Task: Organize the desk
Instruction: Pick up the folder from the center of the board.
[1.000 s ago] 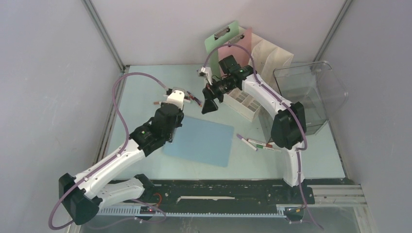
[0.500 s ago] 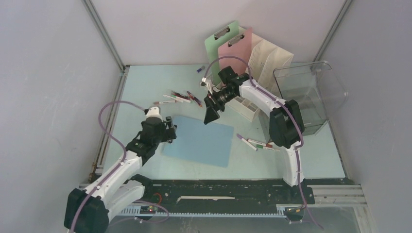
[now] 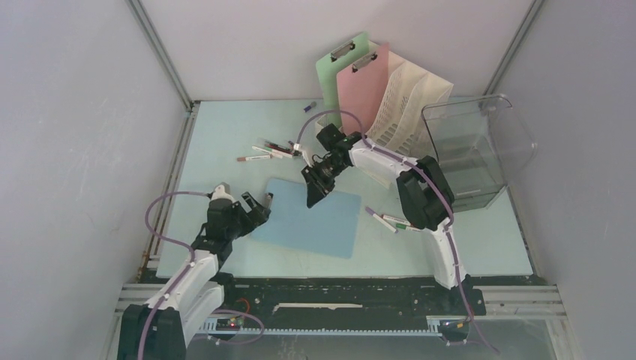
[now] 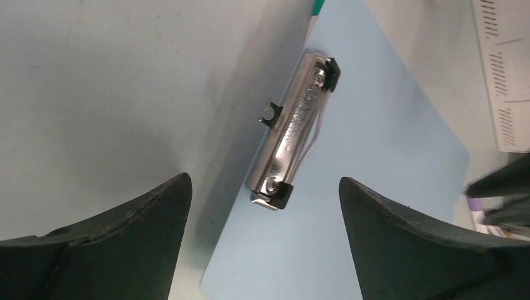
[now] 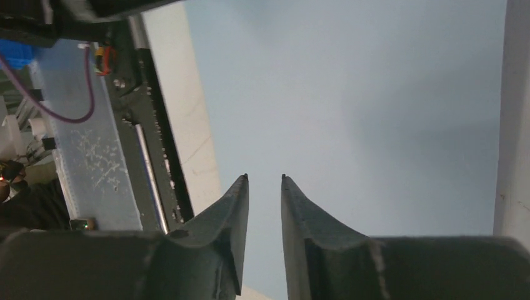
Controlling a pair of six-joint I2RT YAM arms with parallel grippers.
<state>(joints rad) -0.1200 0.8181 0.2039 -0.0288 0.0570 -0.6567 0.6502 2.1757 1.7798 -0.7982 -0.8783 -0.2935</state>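
Observation:
The desk (image 3: pixel 225 127) is a pale mint-blue tabletop. A darker blue clipboard (image 3: pixel 311 221) lies flat near its middle, and its metal clip (image 4: pixel 294 131) shows in the left wrist view. My left gripper (image 3: pixel 256 199) (image 4: pixel 264 181) hovers at the clipboard's left edge, over the clip end, wide open and empty. My right gripper (image 3: pixel 310 201) (image 5: pixel 264 178) points down over the clipboard's far edge. Its jaws stand a narrow gap apart with nothing between them, and the blue board (image 5: pixel 362 94) fills its view.
Several pens (image 3: pixel 274 150) lie on the desk behind the clipboard, and more pens (image 3: pixel 394 221) lie to its right. A white file rack (image 3: pixel 409 97) at the back holds a green clipboard (image 3: pixel 337 67) and a pink one (image 3: pixel 364 82). A clear plastic bin (image 3: pixel 480 146) stands at the right.
My left gripper opened and drew back from the pens to the blue clipboard's left edge. My right gripper swung forward over the clipboard and its jaws narrowed.

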